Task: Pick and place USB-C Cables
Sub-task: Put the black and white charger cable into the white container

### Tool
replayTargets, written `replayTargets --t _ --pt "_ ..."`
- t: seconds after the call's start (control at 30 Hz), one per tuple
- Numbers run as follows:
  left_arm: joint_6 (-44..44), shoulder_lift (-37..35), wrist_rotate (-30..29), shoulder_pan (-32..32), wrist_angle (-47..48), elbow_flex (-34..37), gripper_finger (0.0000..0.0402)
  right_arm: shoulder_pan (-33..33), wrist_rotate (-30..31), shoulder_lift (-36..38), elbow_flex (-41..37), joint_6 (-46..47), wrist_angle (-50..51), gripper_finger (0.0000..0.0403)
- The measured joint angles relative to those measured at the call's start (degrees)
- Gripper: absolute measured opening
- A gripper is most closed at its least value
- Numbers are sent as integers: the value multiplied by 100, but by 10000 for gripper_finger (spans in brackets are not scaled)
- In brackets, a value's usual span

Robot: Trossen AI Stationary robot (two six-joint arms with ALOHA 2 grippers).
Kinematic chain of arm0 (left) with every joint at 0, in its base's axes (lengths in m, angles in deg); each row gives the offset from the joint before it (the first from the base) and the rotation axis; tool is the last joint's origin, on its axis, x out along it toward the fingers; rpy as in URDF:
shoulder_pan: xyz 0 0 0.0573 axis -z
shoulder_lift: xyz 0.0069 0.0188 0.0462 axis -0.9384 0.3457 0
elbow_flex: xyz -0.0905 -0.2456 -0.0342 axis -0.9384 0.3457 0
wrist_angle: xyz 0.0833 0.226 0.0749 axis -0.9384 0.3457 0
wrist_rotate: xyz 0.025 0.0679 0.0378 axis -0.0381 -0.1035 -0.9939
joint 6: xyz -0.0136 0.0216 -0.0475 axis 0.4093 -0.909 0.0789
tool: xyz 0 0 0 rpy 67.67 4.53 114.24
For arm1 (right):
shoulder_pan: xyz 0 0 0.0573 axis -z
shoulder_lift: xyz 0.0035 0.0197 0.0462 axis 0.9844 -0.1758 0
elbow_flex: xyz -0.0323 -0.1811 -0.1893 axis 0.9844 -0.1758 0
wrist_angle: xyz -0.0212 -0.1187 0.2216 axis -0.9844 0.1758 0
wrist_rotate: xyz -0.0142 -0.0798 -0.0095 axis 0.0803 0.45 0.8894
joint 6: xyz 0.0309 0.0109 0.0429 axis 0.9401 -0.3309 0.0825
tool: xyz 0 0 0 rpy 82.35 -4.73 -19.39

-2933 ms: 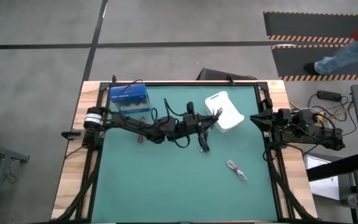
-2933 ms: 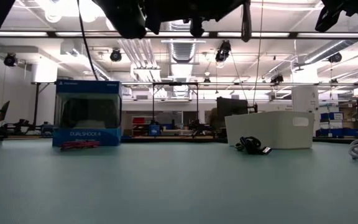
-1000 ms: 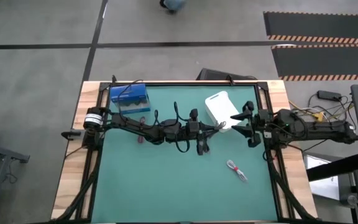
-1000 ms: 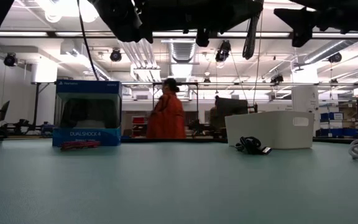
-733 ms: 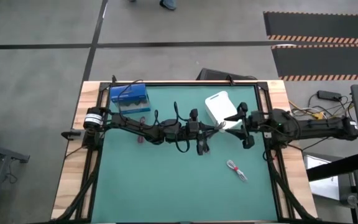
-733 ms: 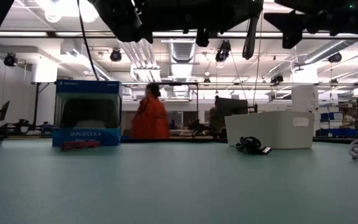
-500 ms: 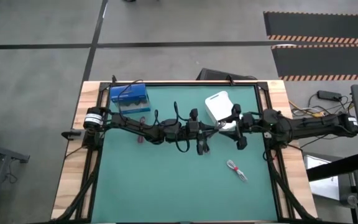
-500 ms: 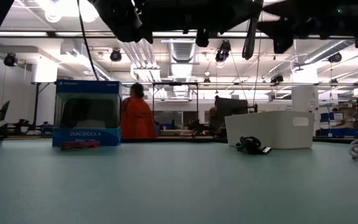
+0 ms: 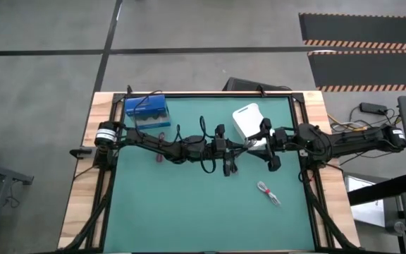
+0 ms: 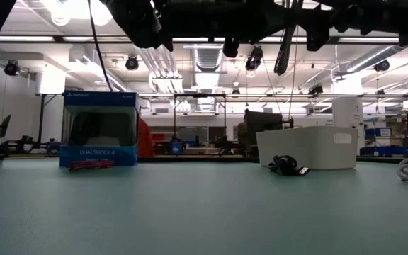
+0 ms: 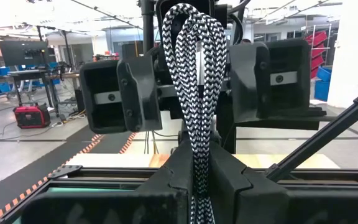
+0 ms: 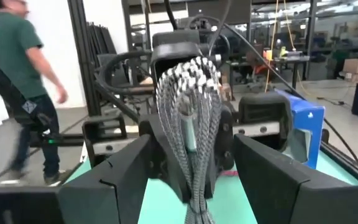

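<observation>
Out on the far left of the green table [image 9: 189, 204] sits the blue box [image 9: 146, 108], and right against its front edge lies the red cable [image 10: 91, 164], flat on the mat. The left arm stretches across from there, and its left gripper [image 9: 249, 145] is up in the air near the middle of the table, fingers [image 11: 166, 180] closed tight on the silver-grey cable [image 11: 194, 93], a black-and-white braided loop standing up out of the pinch. Below that arm, on the mat, there's the black cable [image 9: 230, 164], a little coil just in front of the white bin [image 9: 249, 120]; the low view shows it resting beside the bin's wall. Now the right gripper [image 9: 266, 144] is face to face with the left one, high over the table beside the bin, its two fingers [image 12: 114, 180] spread wide with the braided loop between them, not touching it as far as the wrist view shows. Further right and nearer the front edge, the white-and-red cable [image 9: 267, 192] lies alone, well apart from both grippers. Beyond the table a person in a green shirt [image 12: 14, 68] is in the room.
</observation>
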Motion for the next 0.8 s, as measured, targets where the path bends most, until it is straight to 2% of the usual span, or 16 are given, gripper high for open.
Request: replayTargets --t 0.27,0.4,0.67,0.8 --pt "0 0 0 0 -3 0 11 0 42 -352 -6 8 -461 210" --pt "1 0 0 0 -4 0 11 0 46 -413 48 -1 -465 164" --pt "11 0 -4 -2 -4 0 24 0 41 -407 68 -7 -451 28" --pt "271 -2 -4 -2 -10 0 57 0 42 -402 63 5 -373 26"
